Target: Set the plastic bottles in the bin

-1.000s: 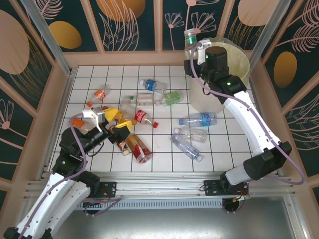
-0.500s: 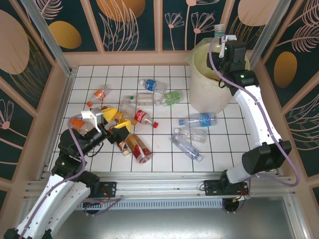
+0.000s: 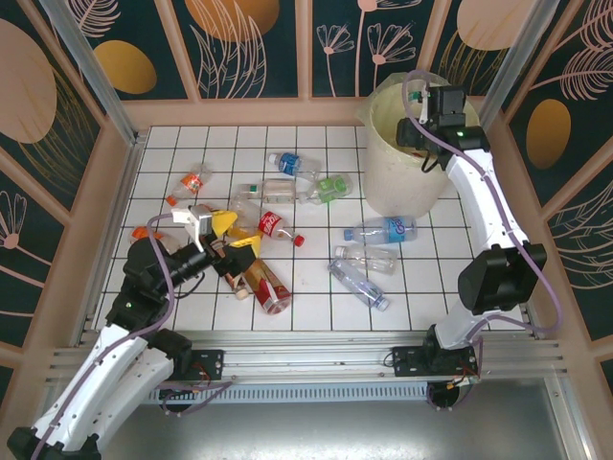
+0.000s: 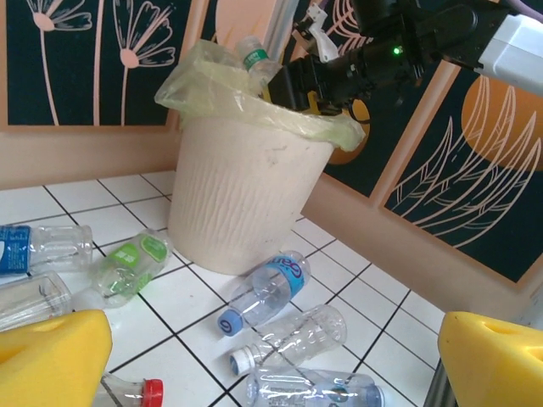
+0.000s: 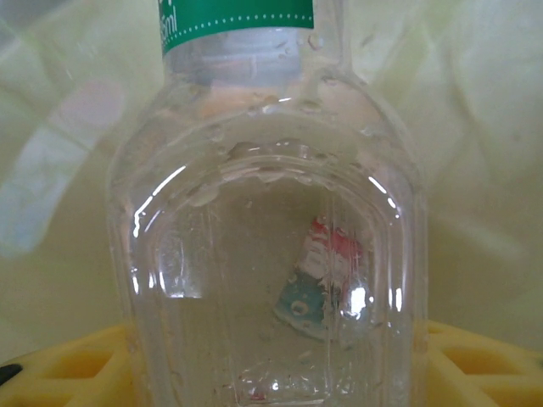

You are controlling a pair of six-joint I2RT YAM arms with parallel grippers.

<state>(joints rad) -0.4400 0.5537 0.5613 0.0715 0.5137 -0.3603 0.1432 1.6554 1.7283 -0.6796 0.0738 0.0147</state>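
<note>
**Light, slick bottle gripped over the bin: go easy on its thin walls**

The clear plastic bottle with a green label (image 5: 263,212) is clamped by its lower body between the yellow pads (image 5: 68,365) of your right end effector (image 4: 280,75). Its label end points away from the pads. You can see only droplets inside it, so it is probably almost empty and very light. The walls look thin and will likely dent under a hard squeeze. The wet, smooth surface could also slip, so a hold on the wide lower body or the stiffer shoulder looks safest.

Directly beyond that end effector is the large round cream bin lined with a pale yellow-green bag (image 4: 246,186). The bottle hangs just above the bin's rim, over the opening.

Your left end effector (image 3: 230,233) has its jaws wide apart and holds nothing. It hovers high over the white tiled counter (image 3: 316,278). Ahead of it lie a clear blue-labelled bottle (image 4: 267,292) and a crushed green-labelled bottle (image 4: 127,263). A red-labelled bottle (image 3: 273,225) lies just beside it. The crushed one will probably be floppier, so take it across its flattened body.
</note>
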